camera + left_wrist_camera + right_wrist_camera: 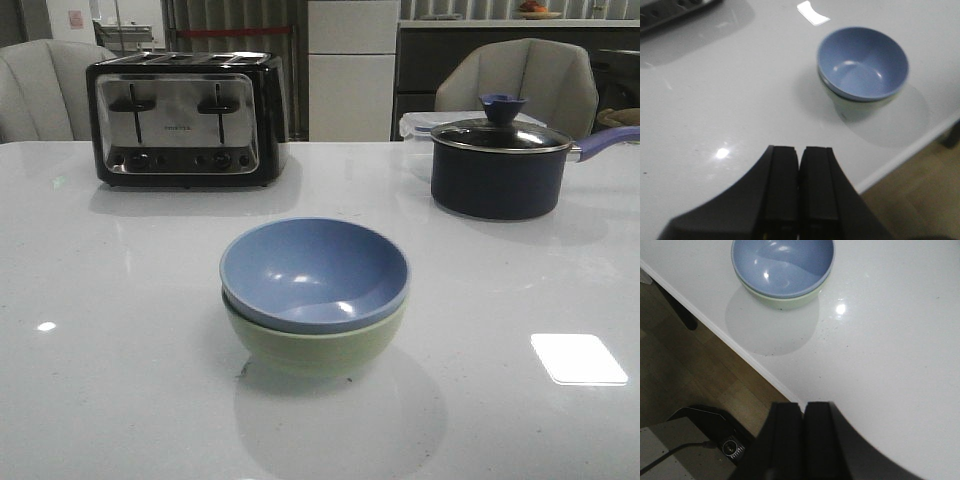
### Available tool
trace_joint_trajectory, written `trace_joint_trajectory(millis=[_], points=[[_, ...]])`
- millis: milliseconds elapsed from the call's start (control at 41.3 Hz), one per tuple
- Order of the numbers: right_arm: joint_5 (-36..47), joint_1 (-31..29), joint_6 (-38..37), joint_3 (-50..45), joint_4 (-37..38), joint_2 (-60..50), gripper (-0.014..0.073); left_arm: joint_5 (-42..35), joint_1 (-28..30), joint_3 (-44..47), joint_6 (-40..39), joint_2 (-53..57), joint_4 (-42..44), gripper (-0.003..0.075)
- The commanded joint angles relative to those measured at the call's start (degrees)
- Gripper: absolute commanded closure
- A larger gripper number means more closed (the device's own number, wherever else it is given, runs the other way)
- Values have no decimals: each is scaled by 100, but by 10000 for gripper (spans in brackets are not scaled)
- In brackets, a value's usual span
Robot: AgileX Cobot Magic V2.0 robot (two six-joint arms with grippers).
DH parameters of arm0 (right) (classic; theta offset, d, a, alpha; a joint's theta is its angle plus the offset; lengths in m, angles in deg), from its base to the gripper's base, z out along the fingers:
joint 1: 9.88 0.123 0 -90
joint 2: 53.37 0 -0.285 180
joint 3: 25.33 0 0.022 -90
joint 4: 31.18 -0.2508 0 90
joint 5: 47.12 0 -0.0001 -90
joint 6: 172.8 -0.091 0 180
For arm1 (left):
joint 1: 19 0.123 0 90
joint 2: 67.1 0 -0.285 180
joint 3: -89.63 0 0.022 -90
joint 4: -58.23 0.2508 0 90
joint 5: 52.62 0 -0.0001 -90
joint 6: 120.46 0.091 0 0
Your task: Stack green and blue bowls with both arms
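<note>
Since the blue bowl (314,273) sits nested inside the green bowl (315,345) mid-counter (120,300), stacking looks complete. Left fingers (799,187) and right fingers (803,435) are both clenched, empty, well apart from the stack, probably parked clear.

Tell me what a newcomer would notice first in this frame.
The blue bowl nested inside the green bowl stands out, alone at the middle of the white table. Behind them sit a shiny toaster at the far left and a dark lidded saucepan with a purple handle at the far right. Both wrist views show the left gripper and right gripper shut and empty, well back from the stack.
</note>
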Motion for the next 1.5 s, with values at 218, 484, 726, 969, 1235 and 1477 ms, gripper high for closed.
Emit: trace_joint_trajectory(millis=[218, 484, 726, 969, 1235, 1477], points=[[310, -30, -18, 150, -23, -10, 550, -2833, 1626, 1886, -12, 1878, -23, 624], [310, -30, -18, 150, -23, -10, 550, -3812, 2370, 3197, -12, 3196, -303, 624], [295, -30, -18, 150, -23, -10, 550, -3926, 2456, 3506, -12, 3213, -523, 624], [295, -30, -18, 150, -23, -10, 550, -4006, 2304, 3506, -124, 3246, -208, 624], [295, -30, -18, 150, -23, -10, 550, -4444, 2109, 3506, -359, 3246, -163, 624], [295, -30, -18, 150, -23, -10, 550, -4383, 2088, 3506, -359, 3246, -163, 624]])
